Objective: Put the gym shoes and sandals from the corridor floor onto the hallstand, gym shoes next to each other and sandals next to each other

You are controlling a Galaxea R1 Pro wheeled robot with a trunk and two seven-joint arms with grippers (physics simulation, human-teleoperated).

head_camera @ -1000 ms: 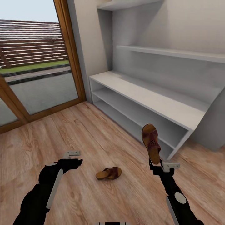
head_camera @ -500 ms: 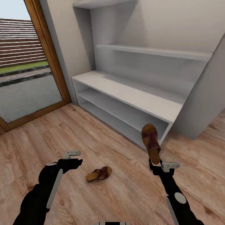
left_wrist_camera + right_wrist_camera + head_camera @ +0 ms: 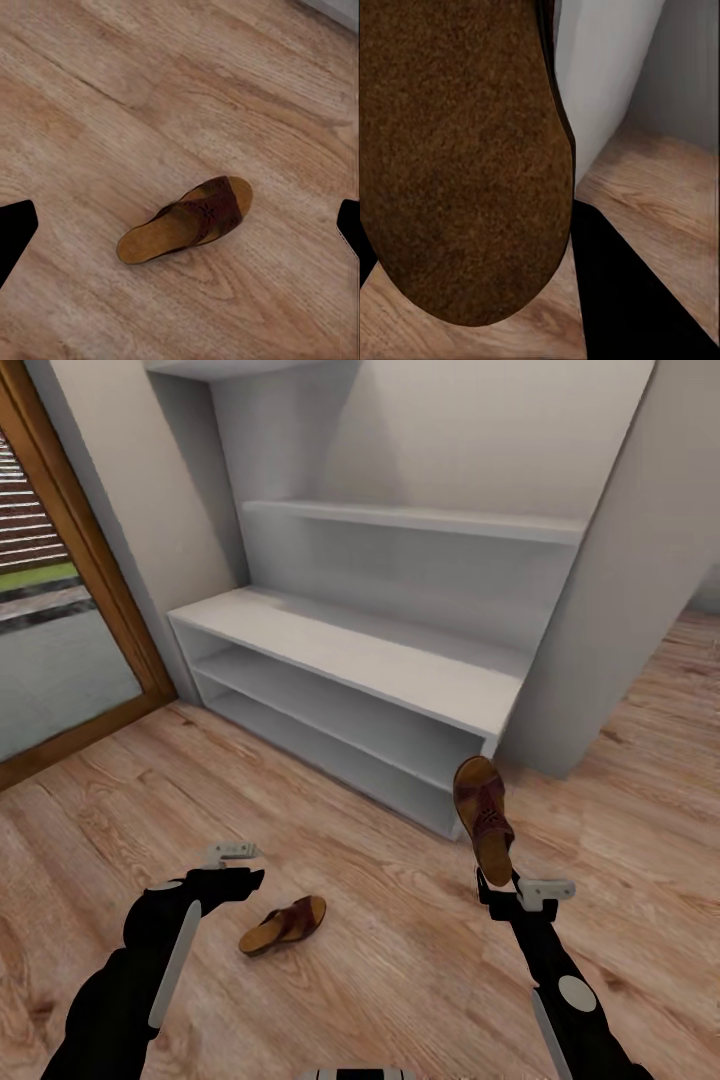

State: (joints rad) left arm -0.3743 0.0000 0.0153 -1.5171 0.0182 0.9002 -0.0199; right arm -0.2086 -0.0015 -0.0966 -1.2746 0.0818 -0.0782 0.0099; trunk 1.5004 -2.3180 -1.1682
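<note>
My right gripper (image 3: 497, 880) is shut on the heel of a reddish-brown sandal (image 3: 483, 815), holding it upright, toe up, in front of the hallstand's (image 3: 350, 650) right end. That sandal's brown sole (image 3: 457, 157) looms large in the right wrist view, with a dark finger (image 3: 622, 292) beside it. The second sandal (image 3: 283, 924) lies on the corridor floor (image 3: 400, 960) between my arms, and again (image 3: 187, 221) under my left gripper (image 3: 240, 865). The left gripper is open, its fingertips (image 3: 15, 232) far apart on either side above that sandal. The gym shoes are out of view.
A glass door with a wooden frame (image 3: 95, 575) stands left of the hallstand. A grey wall panel (image 3: 600, 610) closes the stand's right side. Floating shelves (image 3: 410, 518) hang above the top board. Wood flooring stretches to the right (image 3: 650, 760).
The whole head view has swung right, so the door slid toward the left edge and the hallstand shifted left. Both arms keep their pose, the right one still holding its sandal.
</note>
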